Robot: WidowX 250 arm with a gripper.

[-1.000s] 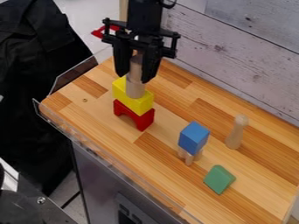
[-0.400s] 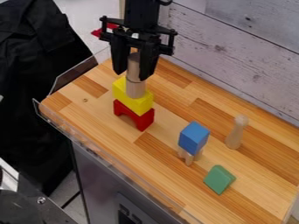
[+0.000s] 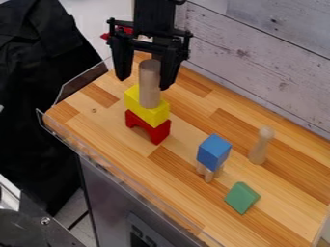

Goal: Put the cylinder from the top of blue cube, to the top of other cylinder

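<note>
The gripper (image 3: 144,82) hangs at the upper left of the table, open, with one finger on each side of a wooden cylinder (image 3: 149,72) and a gap at its left. That cylinder stands upright on the other cylinder (image 3: 149,100), end to end in one column. Under them is a yellow block (image 3: 153,115), resting on a red arch block (image 3: 147,126). The blue cube (image 3: 213,152) sits right of centre on small wooden legs (image 3: 209,173), with no cylinder on its top.
A wooden peg figure (image 3: 260,145) stands right of the blue cube. A green block (image 3: 241,198) lies nearer the front. The whitewashed plank wall (image 3: 258,53) runs behind the wooden table (image 3: 187,202), and a clear guard (image 3: 129,181) lines its front-left edge.
The gripper's fingers have spread away from the upper cylinder, and the gripper has shifted slightly left and up. The stack and the other blocks have stayed in place.
</note>
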